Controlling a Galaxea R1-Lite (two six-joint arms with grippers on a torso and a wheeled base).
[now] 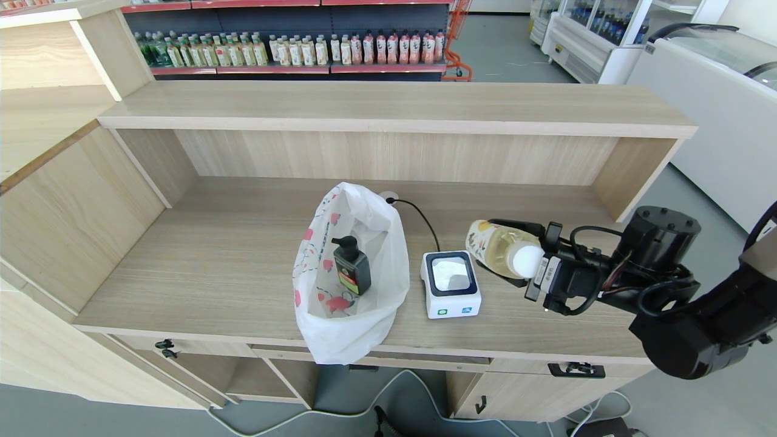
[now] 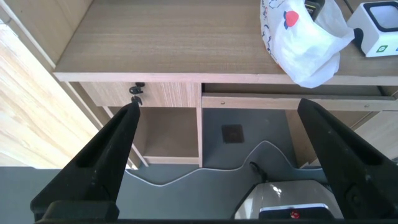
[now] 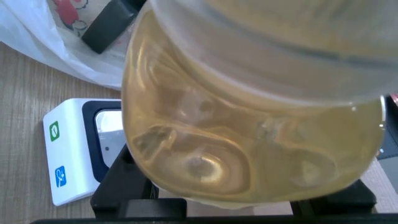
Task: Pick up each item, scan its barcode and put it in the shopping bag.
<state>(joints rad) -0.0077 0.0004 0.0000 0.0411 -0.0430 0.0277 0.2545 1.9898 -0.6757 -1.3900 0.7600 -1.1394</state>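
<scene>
Right hand (image 1: 504,252) clamps bottle (image 1: 490,241) — fingers (image 1: 515,225) mostly hidden | left hand (image 2: 221,109) spread wide, empty

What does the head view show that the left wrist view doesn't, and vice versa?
Head view adds: the right gripper shut on a drink bottle held sideways, on the robot's right of the scanner.
Left wrist view adds: the left gripper, fingers open, held above the level of the counter top.
Both share: the shopping bag, the scanner and the counter top.
</scene>
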